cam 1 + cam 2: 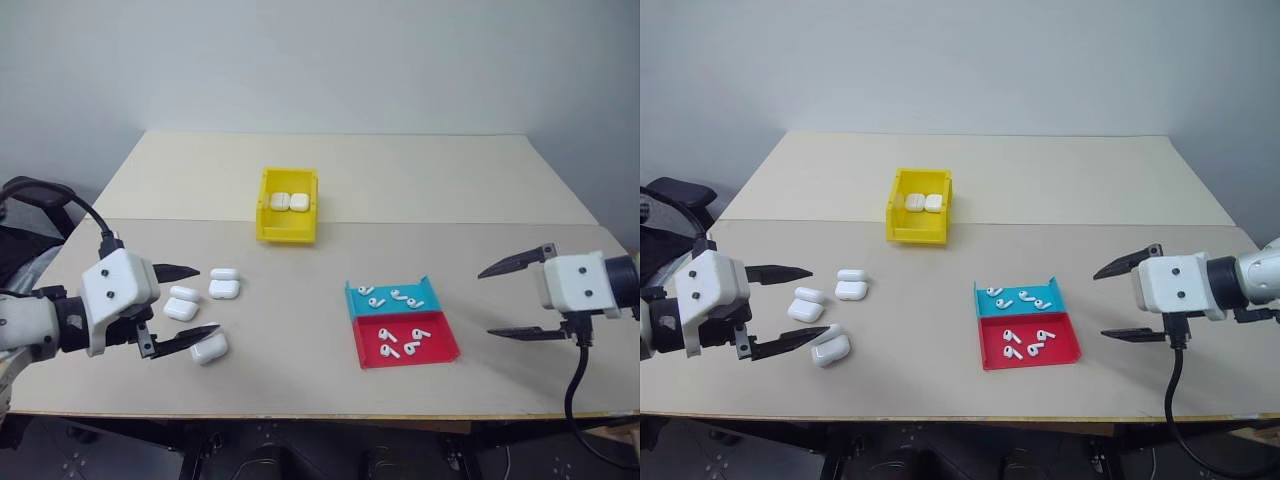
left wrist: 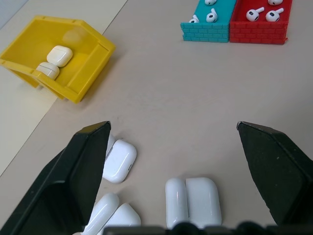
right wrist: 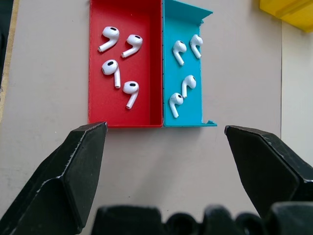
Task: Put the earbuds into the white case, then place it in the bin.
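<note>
Two white cases (image 1: 289, 201) already lay in the bin (image 1: 288, 232); earbuds (image 1: 400, 340) remained in the tray (image 1: 362, 360), while the left gripper (image 1: 178, 308) and right gripper (image 1: 518, 297) hovered spread, empty.

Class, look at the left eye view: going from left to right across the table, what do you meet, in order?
Left claw → cluster of white cases → yellow bin holding two cases → teal-and-red tray of earbuds → right claw.
</note>
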Controlling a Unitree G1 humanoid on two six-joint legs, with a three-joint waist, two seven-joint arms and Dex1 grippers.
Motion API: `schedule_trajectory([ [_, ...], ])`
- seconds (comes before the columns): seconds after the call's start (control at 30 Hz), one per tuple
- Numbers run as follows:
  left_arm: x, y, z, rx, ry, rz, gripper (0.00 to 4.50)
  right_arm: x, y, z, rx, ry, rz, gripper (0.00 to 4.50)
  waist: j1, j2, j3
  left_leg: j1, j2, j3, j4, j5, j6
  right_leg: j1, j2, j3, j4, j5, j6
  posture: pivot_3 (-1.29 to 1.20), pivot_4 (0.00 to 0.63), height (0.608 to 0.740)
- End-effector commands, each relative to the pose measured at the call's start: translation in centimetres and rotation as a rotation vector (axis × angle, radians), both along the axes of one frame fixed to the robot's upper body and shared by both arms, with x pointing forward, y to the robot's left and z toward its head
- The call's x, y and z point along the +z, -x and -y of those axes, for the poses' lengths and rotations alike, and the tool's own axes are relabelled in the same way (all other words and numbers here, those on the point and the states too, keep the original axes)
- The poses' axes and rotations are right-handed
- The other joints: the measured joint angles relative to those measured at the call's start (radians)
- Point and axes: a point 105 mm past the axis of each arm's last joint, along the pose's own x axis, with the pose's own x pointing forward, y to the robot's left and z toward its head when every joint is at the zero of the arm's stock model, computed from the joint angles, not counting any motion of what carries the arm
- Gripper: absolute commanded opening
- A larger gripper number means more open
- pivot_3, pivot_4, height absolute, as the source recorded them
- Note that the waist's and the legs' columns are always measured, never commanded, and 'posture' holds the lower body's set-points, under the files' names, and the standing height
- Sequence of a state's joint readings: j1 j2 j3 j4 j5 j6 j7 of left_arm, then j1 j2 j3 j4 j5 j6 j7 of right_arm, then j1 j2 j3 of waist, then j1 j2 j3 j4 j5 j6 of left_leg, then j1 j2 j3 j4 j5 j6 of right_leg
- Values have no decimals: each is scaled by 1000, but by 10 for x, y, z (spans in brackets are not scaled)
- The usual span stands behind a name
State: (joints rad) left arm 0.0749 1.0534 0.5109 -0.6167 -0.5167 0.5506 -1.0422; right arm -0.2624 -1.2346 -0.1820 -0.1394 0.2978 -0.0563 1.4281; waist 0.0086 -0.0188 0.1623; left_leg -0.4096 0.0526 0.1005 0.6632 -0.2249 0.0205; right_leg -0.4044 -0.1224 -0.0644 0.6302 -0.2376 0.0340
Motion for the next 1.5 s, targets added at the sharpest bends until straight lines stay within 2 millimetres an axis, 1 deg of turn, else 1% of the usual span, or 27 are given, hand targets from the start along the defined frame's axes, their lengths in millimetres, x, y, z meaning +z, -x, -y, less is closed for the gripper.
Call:
schedule_trajectory([
  [0.03, 12, 0, 5, -12, 5, 53, 4500, 14, 2, -2, 15, -1, 54, 4461, 0, 0, 0, 0, 0, 0, 0, 0, 0, 0, 0, 0, 0, 0, 0, 0, 150, 740],
  [0.1, 19, -3, 6, 11, 40, 83, 4500, 14, 3, -2, 17, 1, 53, 4461, 0, 0, 0, 0, 0, 0, 0, 0, 0, 0, 0, 0, 0, 0, 0, 0, 150, 740],
  [0.17, 22, -3, 6, 21, 42, 93, 4500, 14, 3, -2, 19, 2, 52, 4461, 1, 0, 0, 0, 0, 0, 0, 0, 0, 0, 0, 0, 0, 0, 0, 0, 150, 740],
  [0.23, 21, -1, 6, 19, 36, 84, 4500, 15, 3, -3, 21, 2, 52, 4461, 1, 0, 0, 0, 0, 0, 0, 0, 0, 0, 0, 0, 0, 0, 0, 0, 150, 740],
  [0.37, 19, -2, 2, 67, 19, 81, 4500, 15, 2, -3, 23, 7, 46, 4461, -1, 0, 0, 0, 0, 0, 0, 0, 0, 0, 0, 0, 0, 0, 0, 0, 150, 740],
  [0.57, 13, 3, 4, 134, -17, 91, 4500, 12, 0, -2, 24, 10, 29, 4461, -1, 0, 0, 0, 0, 0, 0, 0, 0, 0, 0, 0, 0, 0, 0, 0, 150, 740],
  [0.67, 19, 5, 6, 193, -27, 136, 4500, 12, 1, -1, 25, 23, 17, 4461, 0, 0, 0, 0, 0, 0, 0, 0, 0, 0, 0, 0, 0, 0, 0, 0, 150, 740],
  [0.7, 21, 5, 5, 237, -25, 125, 4500, 12, 3, -1, 28, 23, 6, 4461, 0, 0, 0, 0, 0, -1, 0, 0, 0, 0, 0, 0, 0, 0, 0, 0, 150, 740],
  [0.77, 19, 4, -2, 363, -53, 40, 4500, 10, 5, -2, 31, 23, -12, 4461, 2, 0, 0, 0, 0, -3, 0, 0, 0, 1, 0, 0, 0, 0, 0, 0, 150, 740],
  [0.83, 15, -1, -17, 510, -39, -81, 4500, 5, 4, -3, 27, 16, -30, 4461, 3, 0, 0, 1, 0, -6, 0, 0, 0, 1, 0, 0, 1, 0, 0, 0, 150, 740],
  [0.9, 13, -5, -26, 599, -25, -146, 4500, 2, 4, -6, 28, 8, -43, 4461, 3, 0, 0, 2, -1, -8, 0, 0, 0, 2, 0, 0, 1, 0, 1, 0, 150, 740],
  [0.97, 11, -18, -41, 712, 32, -203, 4500, -1, 2, -9, 31, -4, -54, 4461, 2, 0, 0, 2, -1, -8, 0, 0, -1, 2, 0, 0, 1, 0, 1, 0, 150, 740],
  [1.03, 8, -30, -53, 780, 89, -262, 4500, -3, 0, -13, 31, -12, -58, 4461, -1, 0, 0, 3, -1, -8, 0, 1, -1, 2, 0, 1, 2, 0, 1, 0, 150, 740],
  [1.13, 1, -41, -60, 807, 95, -368, 4500, -6, -1, -17, 40, -28, -73, 4461, -2, -1, 0, 2, -1, -8, 0, 1, -1, 1, 1, 1, 2, 0, 0, 0, 150, 740],
  [1.23, -6, -51, -58, 805, 87, -442, 4500, -9, -1, -16, 35, -29, -83, 4461, 1, -1, 1, 0, -1, -6, 0, 1, -1, 0, 0, 0, 1, 0, 0, 0, 150, 740],
  [1.3, -12, -58, -60, 832, 79, -476, 4500, -11, -2, -15, 17, -22, -87, 4461, 4, -1, 1, -1, -1, -6, 0, 1, -1, 0, 0, 0, 1, 0, 0, 0, 150, 740],
  [1.4, -20, -63, -62, 855, 36, -521, 4500, -12, 3, -18, 22, -32, -102, 4461, 3, -1, 1, -1, -2, -3, 0, 1, -1, 0, 0, 0, 1, 0, 0, 0, 150, 740],
  [1.5, -22, -72, -63, 853, 30, -556, 4500, -13, 6, -22, 23, -43, -108, 4461, 4, -2, 1, -1, -1, -2, 0, 1, -2, 0, 0, -1, 2, 0, 0, 0, 150, 740],
])
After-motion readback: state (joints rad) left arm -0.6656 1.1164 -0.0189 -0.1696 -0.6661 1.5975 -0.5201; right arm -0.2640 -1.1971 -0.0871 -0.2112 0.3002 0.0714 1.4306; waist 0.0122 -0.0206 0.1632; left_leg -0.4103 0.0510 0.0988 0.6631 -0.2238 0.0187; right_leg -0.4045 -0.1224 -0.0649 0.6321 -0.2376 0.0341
